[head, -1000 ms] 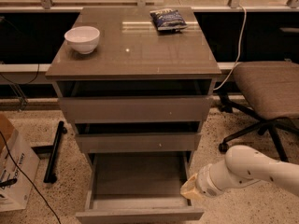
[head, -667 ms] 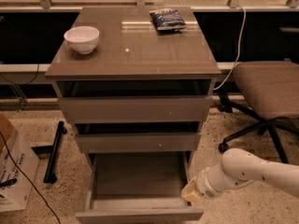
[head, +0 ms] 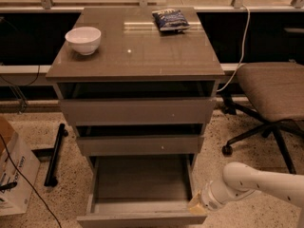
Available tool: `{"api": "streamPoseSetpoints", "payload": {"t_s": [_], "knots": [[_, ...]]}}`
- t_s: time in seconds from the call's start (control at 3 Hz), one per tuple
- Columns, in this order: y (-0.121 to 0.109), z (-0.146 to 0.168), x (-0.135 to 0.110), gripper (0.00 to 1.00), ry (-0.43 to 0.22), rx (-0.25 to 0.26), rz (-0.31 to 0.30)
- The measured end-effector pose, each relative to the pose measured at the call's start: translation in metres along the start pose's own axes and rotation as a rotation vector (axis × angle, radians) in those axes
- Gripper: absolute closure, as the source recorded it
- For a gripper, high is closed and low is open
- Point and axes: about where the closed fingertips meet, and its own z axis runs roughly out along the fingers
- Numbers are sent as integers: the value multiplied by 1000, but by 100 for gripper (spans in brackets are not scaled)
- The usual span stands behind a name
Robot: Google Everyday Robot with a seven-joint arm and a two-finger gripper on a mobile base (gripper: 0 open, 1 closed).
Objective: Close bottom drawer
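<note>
Grey-brown bottom drawer (head: 142,182) fully out, shallow grey tray interior; tool (head: 197,204) at its front-right corner.

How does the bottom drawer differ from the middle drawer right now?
The grey-brown bottom drawer is pulled far out; the grey-brown middle drawer is barely out. The bottom drawer's shallow tray shows; the middle drawer's inside is hidden. Both fronts are flat and handleless. The gripper is at the bottom drawer's right front corner.

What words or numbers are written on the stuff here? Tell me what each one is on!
No text can be quoted.
Snack bag on the cabinet: pale print, too blurred to read.
Cardboard box on the floor: dark print, too blurred to read.
Gripper, at the right front corner of the open bottom drawer: no writing visible.
</note>
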Motion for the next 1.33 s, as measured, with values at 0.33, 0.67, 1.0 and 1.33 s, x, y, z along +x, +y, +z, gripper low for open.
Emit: {"api": "streamPoseSetpoints", "payload": {"t_s": [0.33, 0.67, 1.0, 1.33], "knots": [[-13, 31, 31, 100, 11, -26, 52], [-25, 66, 63, 100, 18, -49, 109], [-35, 96, 89, 100, 1, -71, 166], [-46, 122, 112, 100, -34, -83, 235]]}}
